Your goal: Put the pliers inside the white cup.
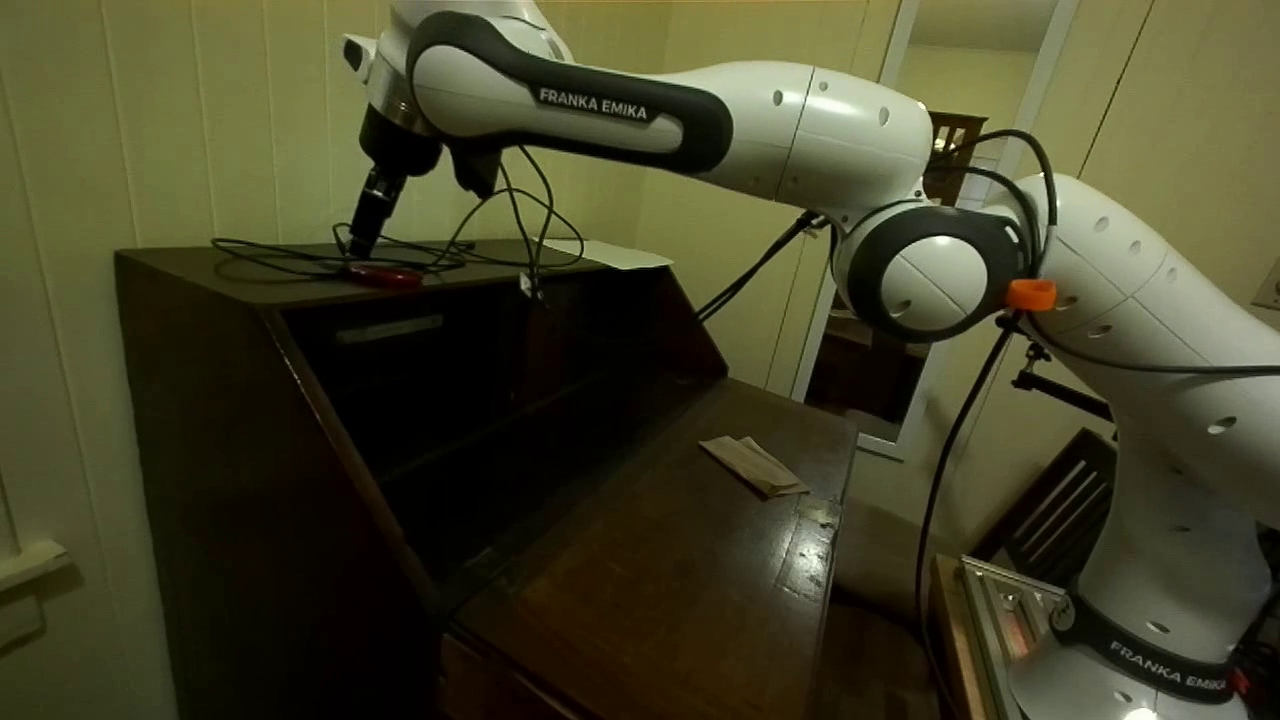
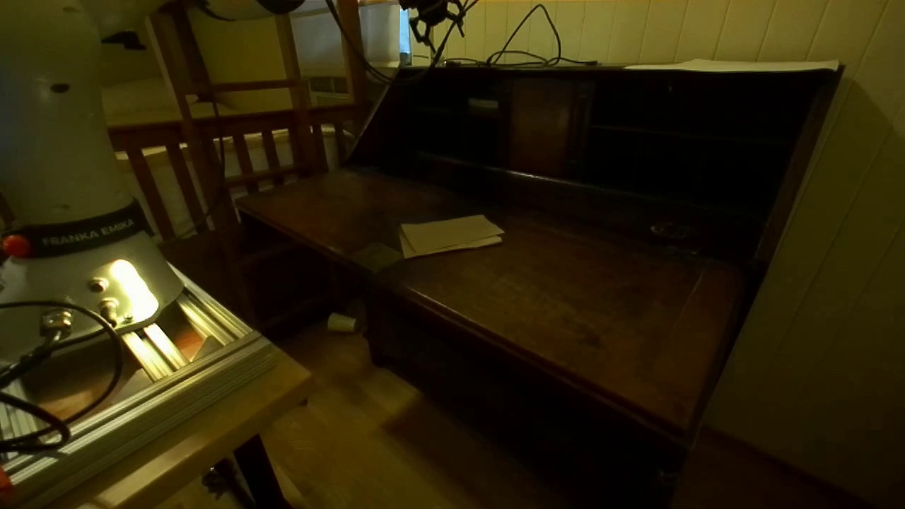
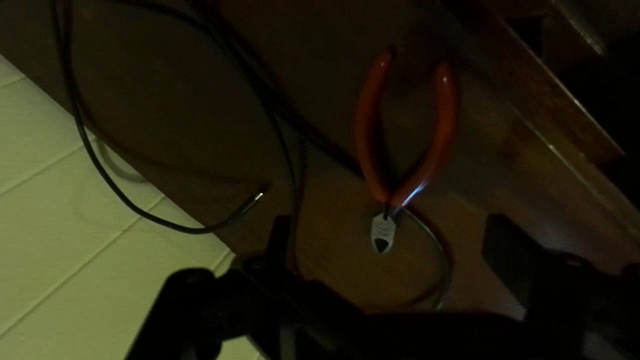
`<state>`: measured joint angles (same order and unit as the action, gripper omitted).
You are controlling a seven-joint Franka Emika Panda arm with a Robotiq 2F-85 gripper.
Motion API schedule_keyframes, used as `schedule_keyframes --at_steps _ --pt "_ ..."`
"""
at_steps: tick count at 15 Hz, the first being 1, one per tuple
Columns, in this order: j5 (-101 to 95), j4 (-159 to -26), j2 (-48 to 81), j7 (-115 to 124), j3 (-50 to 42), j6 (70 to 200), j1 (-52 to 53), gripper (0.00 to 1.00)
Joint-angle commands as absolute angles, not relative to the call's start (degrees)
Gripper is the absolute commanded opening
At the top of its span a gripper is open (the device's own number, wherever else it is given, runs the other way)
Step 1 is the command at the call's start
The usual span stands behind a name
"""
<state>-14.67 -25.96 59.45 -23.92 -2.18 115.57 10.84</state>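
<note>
The pliers (image 3: pixel 441 125), with red handles and a small silver head, lie spread on top of the dark desk in the wrist view. Their red handles (image 1: pixel 385 275) also show at the desk top's front edge in an exterior view. My gripper (image 3: pixel 390 220) is open and empty. Its fingers stand on either side of the pliers' head in the wrist view. It points down close to the desk top beside the pliers in an exterior view (image 1: pixel 360 250). A small off-white cup (image 2: pixel 342 323) sits on the floor beside the desk in an exterior view; its dotted pattern is too small to see.
Black cables (image 3: pixel 280 100) loop over the desk top, and one runs under the pliers. A white sheet (image 1: pixel 610 254) lies on the desk top. Folded paper (image 2: pixel 451 235) lies on the lowered desk flap (image 2: pixel 565 311). The wall (image 3: pixel 75 250) stands close behind the desk.
</note>
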Motion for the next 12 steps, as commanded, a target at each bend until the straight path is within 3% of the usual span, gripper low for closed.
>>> schedule_keyframes --at_steps 1,12 --pt "-13.75 -27.17 54.44 -23.70 -2.57 110.81 11.24 1.00" --pt "-16.87 -25.34 47.83 -33.65 -2.78 103.15 16.58 1.00"
